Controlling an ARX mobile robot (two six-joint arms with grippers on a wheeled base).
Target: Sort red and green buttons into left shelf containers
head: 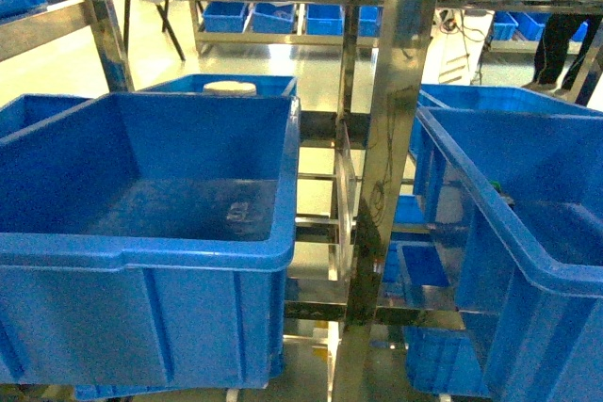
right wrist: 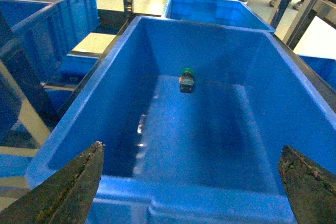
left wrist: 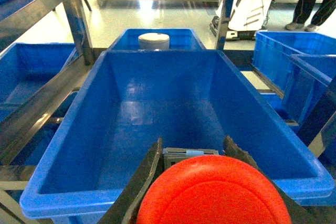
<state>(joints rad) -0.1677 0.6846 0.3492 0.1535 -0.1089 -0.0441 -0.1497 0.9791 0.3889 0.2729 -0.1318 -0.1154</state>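
My left gripper point(left wrist: 192, 145) is shut on the red button point(left wrist: 212, 192), whose red cap fills the bottom of the left wrist view with its grey body point(left wrist: 189, 156) showing between the jaws. It hangs over the near rim of a large blue tub point(left wrist: 126, 72), the left shelf container point(head: 57, 251); no button shows inside it. My right gripper point(right wrist: 191, 149) is open, with nothing between its fingers, above the near rim of the right-hand tub point(right wrist: 262, 77). The green button point(right wrist: 186, 80) lies on that tub's floor towards the far end. Neither gripper shows in the head view.
A steel shelf post point(head: 391, 138) stands between the left and right tubs. Behind the left tub is another blue tub holding a white round lid point(left wrist: 154, 40). More blue tubs sit further left point(left wrist: 31, 72) and behind the right one point(right wrist: 215, 9). A person's legs point(head: 556, 44) are at the far right.
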